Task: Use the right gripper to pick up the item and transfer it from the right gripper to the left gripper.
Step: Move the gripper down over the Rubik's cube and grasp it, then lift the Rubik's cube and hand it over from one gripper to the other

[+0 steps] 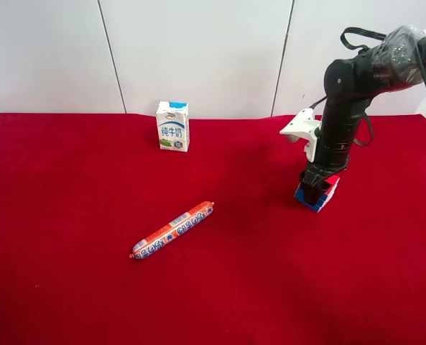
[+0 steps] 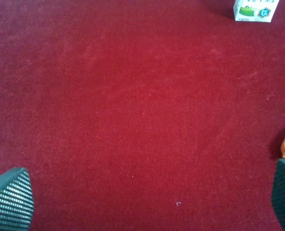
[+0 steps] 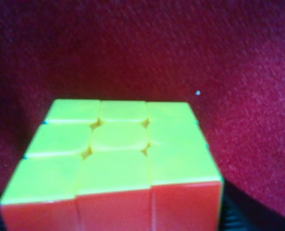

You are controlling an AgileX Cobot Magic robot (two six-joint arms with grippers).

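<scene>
Right gripper (image 1: 315,188) is clamping the item (image 1: 322,202), which is sitting on the red surface (image 1: 90,287), to secure it for lifting; left gripper (image 2: 147,197) is hanging wide open, ready for receiving.

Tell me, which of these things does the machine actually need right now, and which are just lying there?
In the job: small yellow, red and blue puzzle cube; black right claw, set around it; black left claw, open.
Just lying about: white-and-blue milk carton; long orange-red sausage stick.
</scene>
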